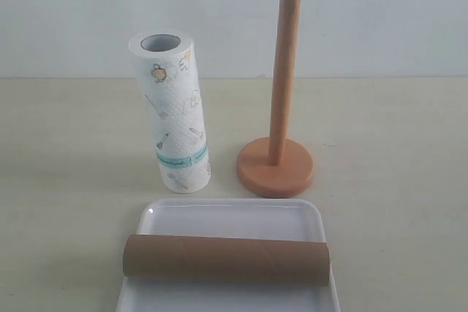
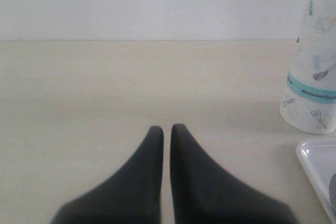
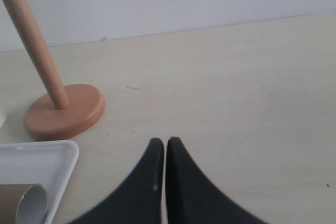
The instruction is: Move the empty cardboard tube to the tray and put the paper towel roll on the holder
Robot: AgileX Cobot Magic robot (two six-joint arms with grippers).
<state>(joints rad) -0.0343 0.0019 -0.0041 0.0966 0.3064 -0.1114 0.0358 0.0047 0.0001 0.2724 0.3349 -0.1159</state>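
The empty cardboard tube (image 1: pixel 225 259) lies on its side across the white tray (image 1: pixel 227 217) at the front; its open end (image 3: pixel 23 203) and the tray's corner (image 3: pixel 52 156) show in the right wrist view. The paper towel roll (image 1: pixel 172 111) stands upright on the table behind the tray, left of the holder (image 1: pixel 278 144). The holder's post is bare. My left gripper (image 2: pixel 167 128) is shut and empty over bare table, left of the paper towel roll (image 2: pixel 312 77). My right gripper (image 3: pixel 166 141) is shut and empty, right of the holder (image 3: pixel 63 108). Neither gripper shows in the exterior view.
A pale wall runs along the far edge of the beige table (image 1: pixel 395 137). A corner of the tray (image 2: pixel 317 166) shows at the edge of the left wrist view.
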